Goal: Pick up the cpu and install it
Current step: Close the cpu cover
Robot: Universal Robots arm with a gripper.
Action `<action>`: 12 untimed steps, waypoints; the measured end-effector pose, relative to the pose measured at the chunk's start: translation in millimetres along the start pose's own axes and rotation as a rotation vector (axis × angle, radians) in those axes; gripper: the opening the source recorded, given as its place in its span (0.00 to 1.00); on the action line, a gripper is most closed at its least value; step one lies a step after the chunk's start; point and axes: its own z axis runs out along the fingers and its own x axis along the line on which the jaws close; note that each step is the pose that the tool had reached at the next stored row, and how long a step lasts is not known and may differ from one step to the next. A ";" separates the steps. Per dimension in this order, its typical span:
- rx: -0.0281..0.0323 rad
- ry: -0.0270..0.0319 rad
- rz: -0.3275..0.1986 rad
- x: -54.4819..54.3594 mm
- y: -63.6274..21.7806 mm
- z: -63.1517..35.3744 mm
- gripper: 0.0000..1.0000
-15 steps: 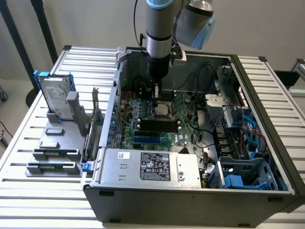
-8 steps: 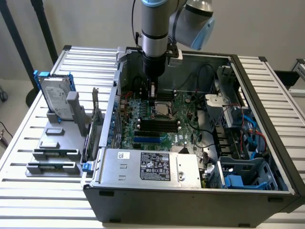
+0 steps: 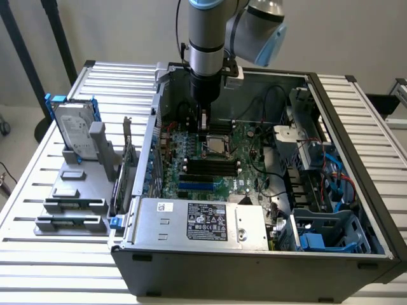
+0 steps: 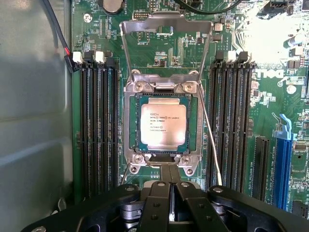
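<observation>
Cpu lies flat in the open socket on the motherboard; it is square, so no long axis matters. The end effector, fingers pressed together and empty, hangs just beside the socket's edge, above the cpu.

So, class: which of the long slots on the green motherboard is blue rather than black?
The long blue plastic slot, lying towards the silver metal power-supply box. The black slots flanking the silver-topped square cpu are all dark.
</observation>
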 end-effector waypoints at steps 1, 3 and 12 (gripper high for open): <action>0.0000 0.0000 0.000 0.0 0.0 0.0 0.11; 0.0002 0.0000 0.000 0.0 0.0 0.0 0.11; 0.0283 0.0020 0.001 0.9 18.8 -23.1 0.11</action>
